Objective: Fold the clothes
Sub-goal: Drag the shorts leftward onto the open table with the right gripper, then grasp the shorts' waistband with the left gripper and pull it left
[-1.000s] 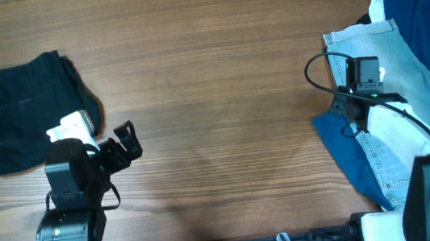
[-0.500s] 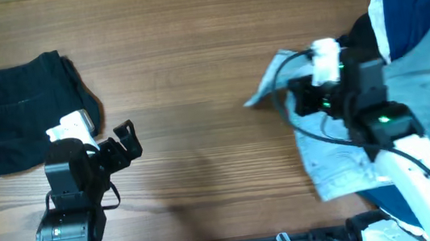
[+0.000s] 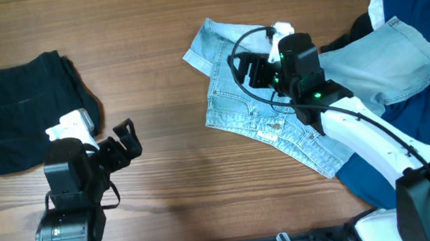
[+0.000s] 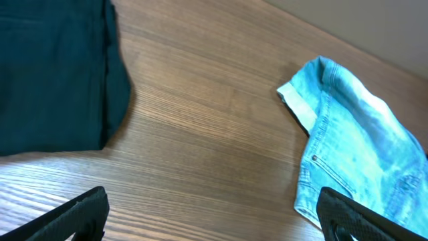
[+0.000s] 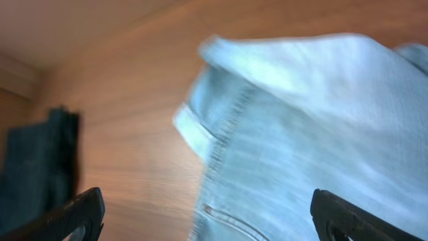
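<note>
1. Two arms work over the wooden desk (image 3: 157, 38) in the overhead view. Pale-blue denim shorts (image 3: 268, 126) lie spread out flat just right of the middle, with stitched pockets facing up and one corner reaching toward the upper left. The right end effector (image 3: 248, 70) sits above their upper edge, though this view does not show how far its fingers are parted. To the right, another part of the same denim shorts (image 3: 386, 56) lies over a dark-blue garment (image 3: 420, 0) at the desk's edge. At the far left rests a folded black garment (image 3: 22, 106). The left end effector (image 3: 126, 141) is just beside its lower right corner, fingers apart and empty.

2. Seen from the left wrist, the left end effector (image 4: 212, 201) is spread wide with only bare desk (image 4: 200, 134) between its fingertips. The black garment (image 4: 53, 73) fills the upper left. The denim shorts (image 4: 361, 167) lie at the right, well apart from it, with a folded hem and a seam showing.

3. Blur softens the right wrist view. The right end effector (image 5: 204, 207) has its dark fingers (image 5: 73, 214) far apart, gripping nothing. The denim shorts (image 5: 301, 127) lie beneath and ahead of it, and I cannot tell whether the tips touch the cloth. The black garment (image 5: 40, 167) shows dimly at the left.
</note>
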You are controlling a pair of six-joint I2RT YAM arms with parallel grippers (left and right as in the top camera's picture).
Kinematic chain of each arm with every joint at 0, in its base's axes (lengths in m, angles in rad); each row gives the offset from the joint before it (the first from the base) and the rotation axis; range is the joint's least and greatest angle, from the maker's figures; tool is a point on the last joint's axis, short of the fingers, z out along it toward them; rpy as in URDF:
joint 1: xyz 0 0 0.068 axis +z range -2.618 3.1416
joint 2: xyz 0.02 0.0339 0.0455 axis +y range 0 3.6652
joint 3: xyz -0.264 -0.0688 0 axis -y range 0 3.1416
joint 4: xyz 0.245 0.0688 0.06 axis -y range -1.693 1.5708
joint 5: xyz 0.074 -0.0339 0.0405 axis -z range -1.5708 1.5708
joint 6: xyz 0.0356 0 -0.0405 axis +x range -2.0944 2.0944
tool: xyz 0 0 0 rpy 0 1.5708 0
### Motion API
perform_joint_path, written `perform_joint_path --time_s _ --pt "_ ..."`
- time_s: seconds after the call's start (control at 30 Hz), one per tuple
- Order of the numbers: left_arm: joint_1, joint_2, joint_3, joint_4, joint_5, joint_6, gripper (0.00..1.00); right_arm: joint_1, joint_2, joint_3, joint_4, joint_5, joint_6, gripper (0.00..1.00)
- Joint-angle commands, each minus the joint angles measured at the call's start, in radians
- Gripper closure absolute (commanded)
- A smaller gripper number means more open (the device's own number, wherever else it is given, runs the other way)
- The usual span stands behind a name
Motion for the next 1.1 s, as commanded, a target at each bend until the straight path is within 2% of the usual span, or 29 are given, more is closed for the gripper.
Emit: perform_joint_path --time_s 0.0,0.1,0.2,0.37,0.5,0.6,0.73,0.83,0.87,0.9,0.93,1.0,1.07 --pt "0.005 -0.001 0.018 0.026 0.114 -0.006 0.0 -0.068 -0.113 0.013 -0.082 0.078 -0.117 0.0" --pt "0.004 0.036 0.018 0.06 0.233 -0.011 0.0 -0.169 -0.259 0.013 -0.243 0.124 -0.125 0.0" --pt "-0.017 0.122 0.018 0.089 0.289 -0.091 0.0 -0.259 -0.359 0.013 -0.434 0.153 -0.105 0.0" --pt "-0.183 0.405 0.018 0.202 0.323 -0.141 0.0 -0.351 -0.414 0.013 -0.701 0.156 -0.109 0.0" --pt "-0.298 0.612 0.018 0.341 0.323 -0.15 0.0 -0.351 -0.413 0.013 -0.751 0.167 -0.108 0.0" --pt "-0.378 0.774 0.018 0.497 0.322 -0.208 0.0 -0.351 -0.413 0.013 -0.755 0.167 -0.108 0.0" --pt "-0.435 0.953 0.018 0.692 0.322 -0.213 0.0 -0.351 -0.413 0.013 -0.774 0.167 -0.108 0.0" --pt "-0.462 1.043 0.018 0.771 0.323 -0.275 0.0 -0.351 -0.413 0.013 -0.787 0.167 -0.108 0.0" --pt "-0.47 1.063 0.018 0.79 0.323 -0.298 0.03 -0.351 -0.413 0.013 -0.789 0.167 -0.108 0.0" --pt "-0.475 1.067 0.018 0.797 0.327 -0.298 0.21 -0.351 -0.413 0.013 -0.789 0.167 -0.108 0.0" --pt "-0.48 1.067 0.018 0.798 0.327 -0.298 0.43 -0.351 -0.413 0.013 -0.788 0.167 -0.107 0.0" --pt "-0.479 1.066 0.018 0.804 0.33 -0.298 0.93 -0.351 -0.413 0.013 -0.788 0.167 -0.107 0.0" --pt "-0.476 1.058 0.018 0.796 0.33 -0.298 0.96 -0.351 -0.413 0.013 -0.788 0.167 -0.108 0.0"
